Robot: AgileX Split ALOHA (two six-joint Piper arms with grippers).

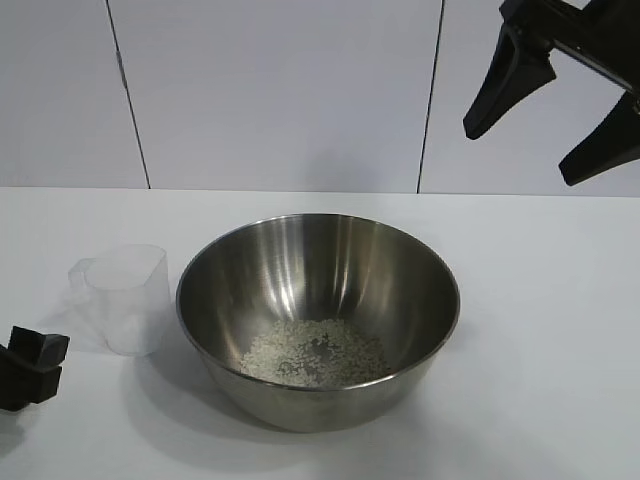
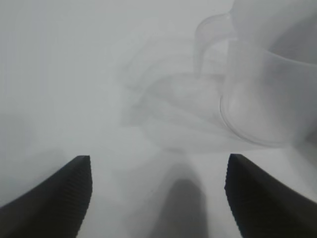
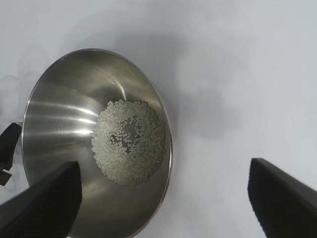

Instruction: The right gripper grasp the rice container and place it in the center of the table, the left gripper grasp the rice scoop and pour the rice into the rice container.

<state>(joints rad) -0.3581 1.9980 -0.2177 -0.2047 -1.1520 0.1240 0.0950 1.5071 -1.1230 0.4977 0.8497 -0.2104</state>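
The empty rice scoop (image 1: 127,297) stands upright on the table (image 1: 540,300), left of the rice container (image 1: 318,318) and apart from the left gripper (image 2: 158,198), whose jaws gape wide; right gripper (image 1: 550,110) hangs high, wide too.

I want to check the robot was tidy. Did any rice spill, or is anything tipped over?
Nothing stands out. The rice lies inside the rice container, none shows on the table, and the empty rice scoop stands upright beside it.

Left pincer (image 1: 30,365) — mostly cut off by the edge.
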